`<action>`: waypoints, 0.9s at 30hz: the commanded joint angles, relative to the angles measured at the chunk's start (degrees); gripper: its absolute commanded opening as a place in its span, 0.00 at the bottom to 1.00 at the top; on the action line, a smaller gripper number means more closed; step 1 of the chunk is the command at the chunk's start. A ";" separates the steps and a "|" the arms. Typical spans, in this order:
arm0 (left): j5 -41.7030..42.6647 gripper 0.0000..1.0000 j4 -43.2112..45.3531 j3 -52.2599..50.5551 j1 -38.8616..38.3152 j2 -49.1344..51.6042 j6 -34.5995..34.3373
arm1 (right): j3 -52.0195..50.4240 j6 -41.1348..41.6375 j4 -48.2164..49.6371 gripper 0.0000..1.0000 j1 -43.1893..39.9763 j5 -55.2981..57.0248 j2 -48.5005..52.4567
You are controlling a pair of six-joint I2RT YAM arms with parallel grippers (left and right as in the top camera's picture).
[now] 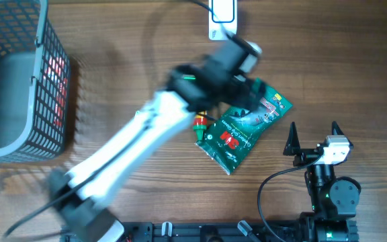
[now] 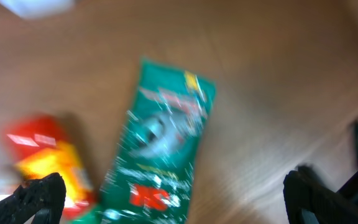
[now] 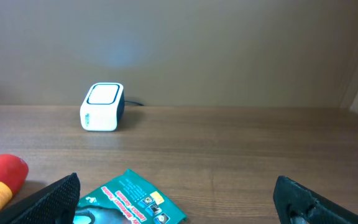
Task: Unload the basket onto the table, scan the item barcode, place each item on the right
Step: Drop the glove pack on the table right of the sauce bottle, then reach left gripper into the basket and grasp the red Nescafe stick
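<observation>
We locate the green packet [image 1: 244,131], a flat, glossy foil pouch with white and red print, lying tilted on the wood-grain desk [image 1: 133,54]; all positions below refer to this packet.

- Left pincer [image 2: 176,196]: directly above the packet, released. Its dark fingers stand wide apart and hold nothing. This view is motion-blurred.
- Red bottle [image 1: 199,124]: rounded, with a yellow label, just beside the packet's left edge. We cannot tell whether they touch.
- Scanner [image 1: 222,17]: a small white box with rounded corners, well beyond the packet at the far side of the desk.
- Right pincer [image 1: 313,134]: to the right of the packet, apart from it, released, with pointed black fingers spread.
- Basket [image 1: 52,87]: grey grid-walled plastic, far to the left.
</observation>
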 commanded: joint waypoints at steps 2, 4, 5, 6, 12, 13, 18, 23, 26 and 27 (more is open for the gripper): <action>-3.28 1.00 -0.26 0.26 14.10 -13.16 0.83 | -0.02 -0.68 0.11 1.00 0.33 -0.94 -0.24; -3.28 1.00 -0.70 0.26 21.14 -16.72 -1.20 | -0.02 -0.68 0.11 1.00 0.33 -0.94 -0.24; -3.30 1.00 -1.09 0.26 24.87 -18.25 -2.62 | -0.02 -0.66 0.11 1.00 0.33 -0.94 -0.24; -3.28 1.00 -1.62 0.26 29.16 -19.56 -4.09 | -0.02 -0.68 0.11 1.00 0.33 -0.94 -0.24; -2.34 1.00 -8.68 0.24 55.93 -21.18 -11.78 | -0.02 -0.68 0.11 1.00 0.33 -0.94 -0.24; -1.18 1.00 -10.27 0.24 60.17 -20.44 -12.02 | -0.02 -0.68 0.11 1.00 0.33 -0.94 -0.24; 7.72 1.00 -16.83 0.04 76.48 -13.84 -12.61 | -0.02 -0.68 0.11 1.00 0.33 -0.94 -0.24; 10.71 1.00 -18.45 0.02 83.56 -5.22 -7.76 | -0.02 -0.68 0.11 1.00 0.33 -0.94 -0.24; 10.71 1.00 -17.03 0.02 83.19 -0.09 2.91 | -0.02 -0.68 0.11 1.00 0.33 -0.94 -0.24; 10.60 1.00 -16.72 0.02 82.95 1.62 6.01 | -0.02 -0.68 0.11 1.00 0.33 -0.94 -0.24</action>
